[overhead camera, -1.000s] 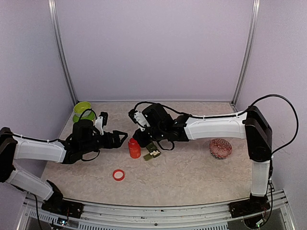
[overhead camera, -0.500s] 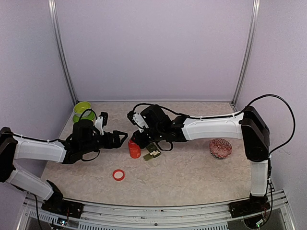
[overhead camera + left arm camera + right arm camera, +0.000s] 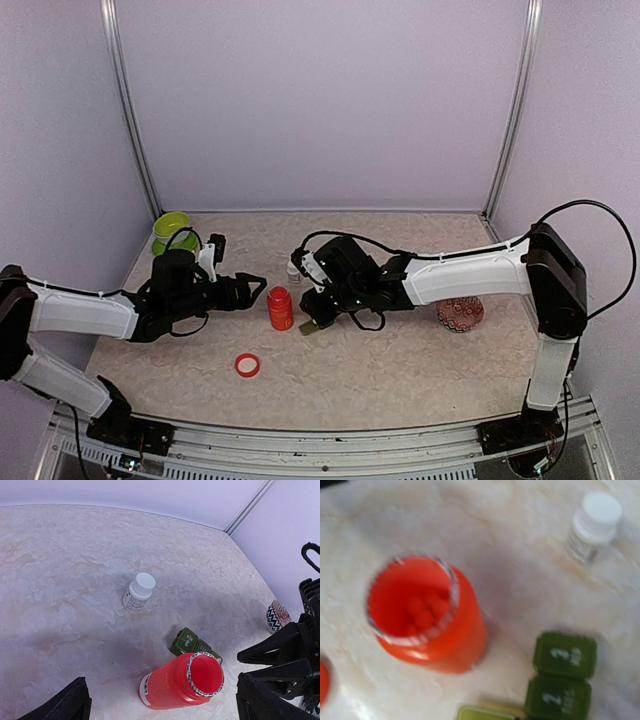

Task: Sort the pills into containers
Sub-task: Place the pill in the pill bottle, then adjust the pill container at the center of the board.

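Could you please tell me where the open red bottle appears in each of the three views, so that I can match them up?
Top external: the red bottle is left of centre, in the lower half.
Left wrist: bottom centre, open mouth toward the camera.
Right wrist: left of centre, seen from above, with what look like red pills inside.
Shared landmark: the white-capped bottle nearby.

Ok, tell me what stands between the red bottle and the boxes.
Nothing visible: the open red bottle stands beside the boxes, with only a bare gap between. The white bottle sits off that line. Two numbered lids look shut.
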Robot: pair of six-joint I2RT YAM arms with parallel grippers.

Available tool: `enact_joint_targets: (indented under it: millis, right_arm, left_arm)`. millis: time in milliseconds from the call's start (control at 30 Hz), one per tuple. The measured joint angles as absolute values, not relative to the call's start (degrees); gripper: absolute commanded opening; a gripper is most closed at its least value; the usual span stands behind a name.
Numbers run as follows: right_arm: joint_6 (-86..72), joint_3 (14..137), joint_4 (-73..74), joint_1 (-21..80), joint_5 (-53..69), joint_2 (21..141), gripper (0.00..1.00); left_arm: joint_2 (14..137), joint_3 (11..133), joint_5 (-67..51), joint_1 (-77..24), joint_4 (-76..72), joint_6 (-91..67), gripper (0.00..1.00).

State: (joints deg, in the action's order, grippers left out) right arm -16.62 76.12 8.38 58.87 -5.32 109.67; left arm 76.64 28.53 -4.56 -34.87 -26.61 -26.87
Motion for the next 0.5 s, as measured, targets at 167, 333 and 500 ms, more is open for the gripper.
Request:
enact_joint_targets:
  millis: [167, 333, 500]
  right_arm:
    - [-17.0, 73.4, 8.7, 58.9, -7.4, 109.6, 0.30]
    - [-17.1, 73.2, 8.9, 58.9, -8.4, 110.0, 0.30]
    - [-17.1, 73.7, 9.0, 58.8, -8.8, 111.6, 0.30]
  left_arm:
    - [76.9, 28.5, -4.6, -34.9, -26.6, -27.0, 0.99]
    - [76.9, 28.5, -4.7, -34.9, -26.6, -27.0, 0.99]
    - [76.9, 28.5, -4.7, -34.9, -26.6, -27.0, 0.99]
